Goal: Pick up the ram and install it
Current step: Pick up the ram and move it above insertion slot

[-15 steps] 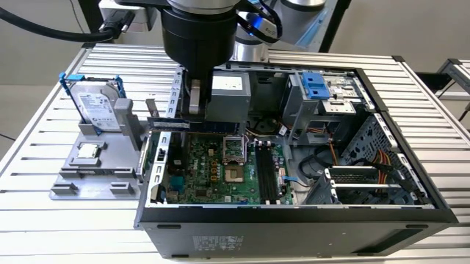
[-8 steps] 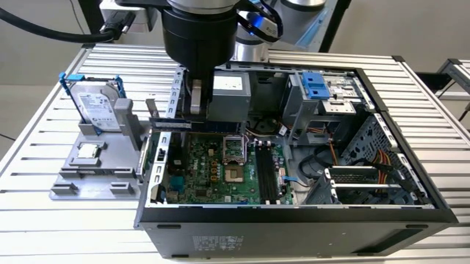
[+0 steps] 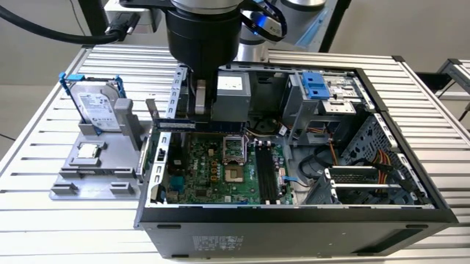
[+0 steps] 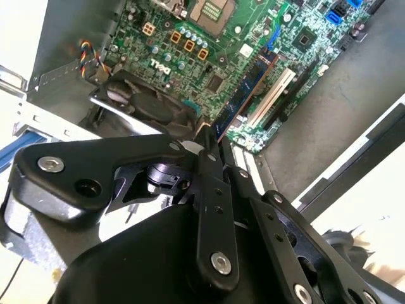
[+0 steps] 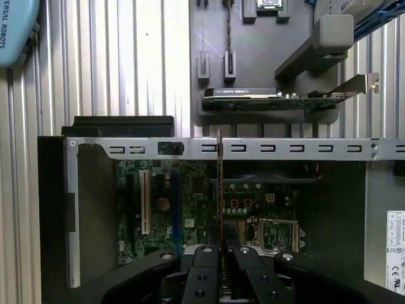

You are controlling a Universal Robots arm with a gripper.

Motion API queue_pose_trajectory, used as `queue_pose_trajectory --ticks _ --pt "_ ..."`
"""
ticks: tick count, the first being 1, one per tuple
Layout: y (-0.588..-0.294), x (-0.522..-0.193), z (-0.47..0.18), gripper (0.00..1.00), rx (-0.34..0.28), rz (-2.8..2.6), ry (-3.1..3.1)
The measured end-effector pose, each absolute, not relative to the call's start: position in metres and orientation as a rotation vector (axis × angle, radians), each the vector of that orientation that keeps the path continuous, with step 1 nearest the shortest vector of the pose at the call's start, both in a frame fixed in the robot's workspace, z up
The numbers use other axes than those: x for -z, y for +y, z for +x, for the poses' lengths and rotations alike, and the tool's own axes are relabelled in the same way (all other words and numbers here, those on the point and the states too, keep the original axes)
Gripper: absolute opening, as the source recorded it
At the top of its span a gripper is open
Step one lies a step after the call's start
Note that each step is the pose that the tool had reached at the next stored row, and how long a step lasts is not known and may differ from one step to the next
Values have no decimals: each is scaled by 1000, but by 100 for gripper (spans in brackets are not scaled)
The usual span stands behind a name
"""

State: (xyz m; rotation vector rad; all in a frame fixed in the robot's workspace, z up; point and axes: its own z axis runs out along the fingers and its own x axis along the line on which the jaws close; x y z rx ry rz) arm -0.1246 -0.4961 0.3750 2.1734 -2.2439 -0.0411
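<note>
First wrist view: end effector [image 5: 221, 252] pinching one ram [image 5: 219, 190] edge-on, seemingly above one motherboard [image 5: 190, 196].

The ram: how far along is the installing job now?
Done: the ram is picked up, clamped in the gripper. In hand: it hangs over the motherboard. Left: it is not yet seated in the black slots.
</note>
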Motion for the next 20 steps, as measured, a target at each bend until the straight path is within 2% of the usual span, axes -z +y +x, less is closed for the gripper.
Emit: queue_pose_trajectory --ticks 20 --pt "-496 -375 -101 0 41 2170 -2248"
